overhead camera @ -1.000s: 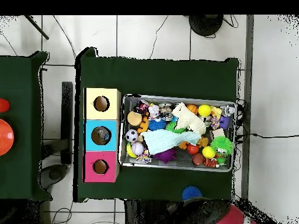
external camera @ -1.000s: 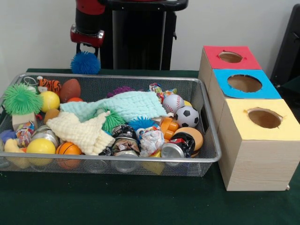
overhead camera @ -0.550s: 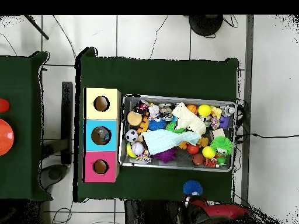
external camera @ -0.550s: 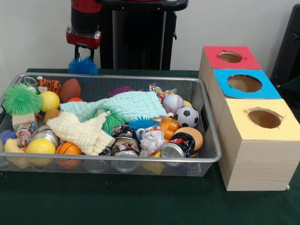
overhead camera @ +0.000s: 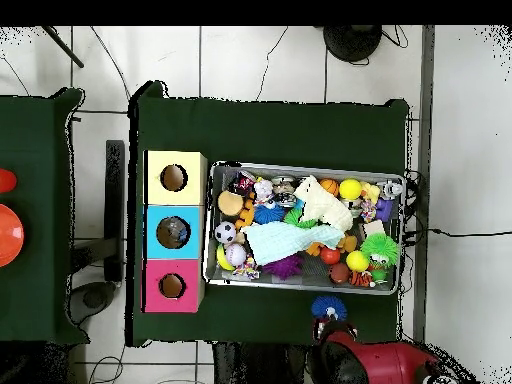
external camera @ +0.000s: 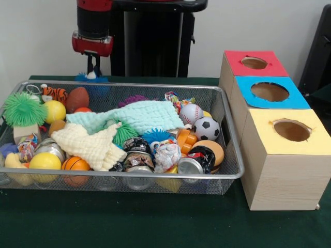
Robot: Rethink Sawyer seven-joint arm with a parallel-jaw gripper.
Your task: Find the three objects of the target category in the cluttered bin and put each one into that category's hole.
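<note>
A blue spiky ball (external camera: 83, 78) sits low on the green cloth just behind the far rim of the wire bin (external camera: 124, 176), partly hidden by that rim. My gripper (external camera: 93, 68) hangs straight over the ball, its tips reaching the ball's top. In the overhead view the ball (overhead camera: 328, 307) lies outside the bin (overhead camera: 305, 288), between it and the red arm (overhead camera: 375, 362). Three wooden boxes stand beside the bin, each with a round hole: red (external camera: 253, 63), blue (external camera: 270, 92) and yellow (external camera: 291, 130).
The bin is packed with clutter: a mint cloth (external camera: 139, 116), a cream knit cloth (external camera: 93, 144), a green spiky ball (external camera: 23, 109), a baseball (external camera: 191, 113), a small soccer ball (external camera: 206, 128), yellow balls and cans.
The arm shifted slightly toward the bin. The blue spiky ball went from lying farther back on the cloth to sitting just behind the bin's far rim.
</note>
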